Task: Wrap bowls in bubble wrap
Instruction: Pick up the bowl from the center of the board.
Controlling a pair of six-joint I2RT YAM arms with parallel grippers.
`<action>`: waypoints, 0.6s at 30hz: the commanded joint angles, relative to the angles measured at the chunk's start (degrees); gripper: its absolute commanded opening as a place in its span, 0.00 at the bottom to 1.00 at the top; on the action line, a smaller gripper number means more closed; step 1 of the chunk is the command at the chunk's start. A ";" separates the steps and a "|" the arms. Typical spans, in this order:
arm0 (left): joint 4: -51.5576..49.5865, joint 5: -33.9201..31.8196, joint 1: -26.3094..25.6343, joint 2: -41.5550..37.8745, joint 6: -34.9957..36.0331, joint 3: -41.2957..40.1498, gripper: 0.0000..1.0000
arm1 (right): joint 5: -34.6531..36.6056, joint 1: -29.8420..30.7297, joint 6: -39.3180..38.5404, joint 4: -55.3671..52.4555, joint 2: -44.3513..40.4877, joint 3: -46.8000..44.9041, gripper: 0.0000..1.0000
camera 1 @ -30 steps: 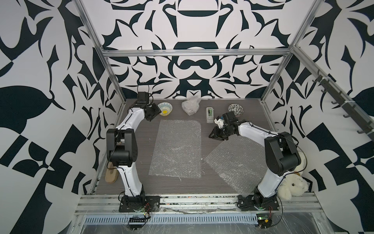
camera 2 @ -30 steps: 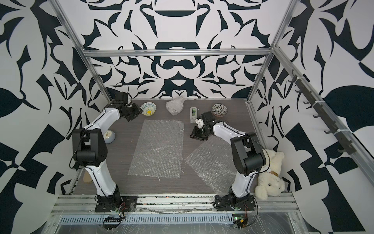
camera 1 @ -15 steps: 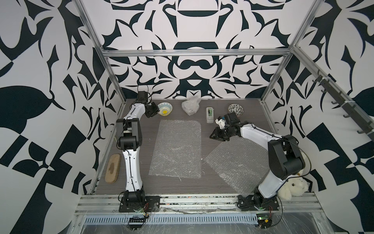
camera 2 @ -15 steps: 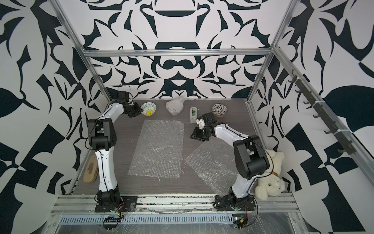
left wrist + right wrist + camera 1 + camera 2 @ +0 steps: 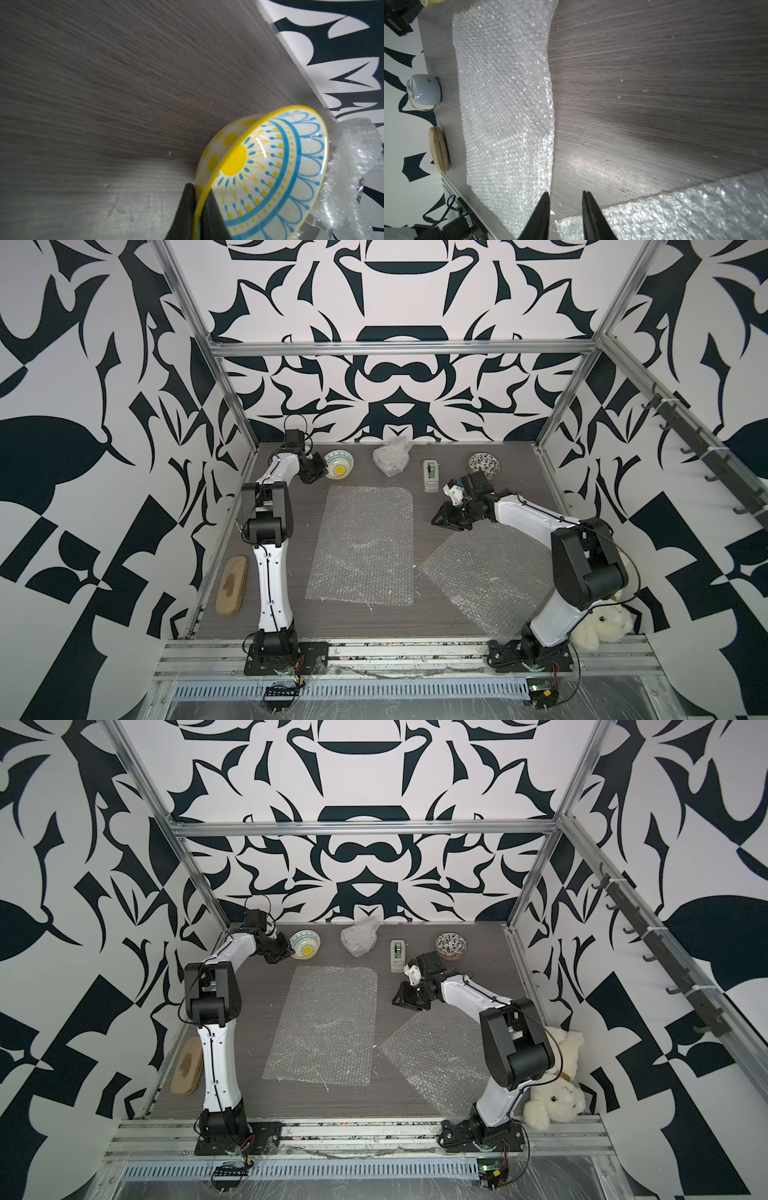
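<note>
left fingers (image 5: 187,207) are clamped on the rim of the blue-yellow bowl (image 5: 270,172) in the table's (image 5: 374,626) back-left corner, so I'd lift slow and level since a thin rim grip can slip, then set it mid sheet (image 5: 365,543); that bowl's empty, floral bowl (image 5: 484,462) looks empty too, right fingers (image 5: 544,207) are parted, holding nothing
</note>
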 commanded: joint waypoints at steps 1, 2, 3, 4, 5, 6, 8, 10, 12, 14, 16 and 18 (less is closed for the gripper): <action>-0.47 1.42 0.27 -4.29 2.72 -0.91 0.03 | 0.67 0.24 -0.75 -0.17 -2.05 -0.16 0.31; -0.11 1.45 0.31 -6.13 2.77 -2.14 0.01 | 0.56 0.25 -0.81 -0.22 -1.69 -0.05 0.31; 0.17 1.58 0.32 -8.16 2.69 -3.39 0.01 | 0.46 0.26 -0.77 -0.10 -1.26 0.10 0.31; 0.37 1.91 0.32 -10.13 2.69 -4.67 0.01 | 0.31 0.30 -0.73 0.07 -0.88 0.22 0.31; 0.73 2.35 0.04 -12.83 2.68 -6.67 0.01 | 0.19 0.24 -0.49 0.31 -0.36 0.45 0.31; 1.16 2.99 -0.28 -15.56 2.83 -9.06 0.01 | 0.11 0.31 -0.29 0.69 0.20 0.79 0.31; 1.21 3.63 -1.23 -21.40 3.68 -14.28 0.01 | 0.39 0.29 0.50 0.65 1.54 1.96 0.31; 1.30 3.78 -2.75 -27.48 3.95 -20.51 0.01 | 1.15 0.46 1.04 0.58 2.83 3.50 0.31; 0.83 2.97 -5.02 -33.55 4.52 -27.17 0.01 | 2.17 0.67 1.16 0.15 4.88 5.57 0.31; 0.28 2.06 -7.32 -38.20 4.33 -33.12 0.02 | 2.13 0.90 1.20 -0.08 6.95 7.52 0.31; -0.13 0.39 -10.16 -41.80 3.60 -38.40 0.02 | 1.97 1.19 1.01 -0.17 8.80 9.40 0.32; -0.27 -1.39 -14.15 -44.37 2.49 -42.48 0.02 | 1.88 1.58 0.79 -0.10 10.60 10.93 0.32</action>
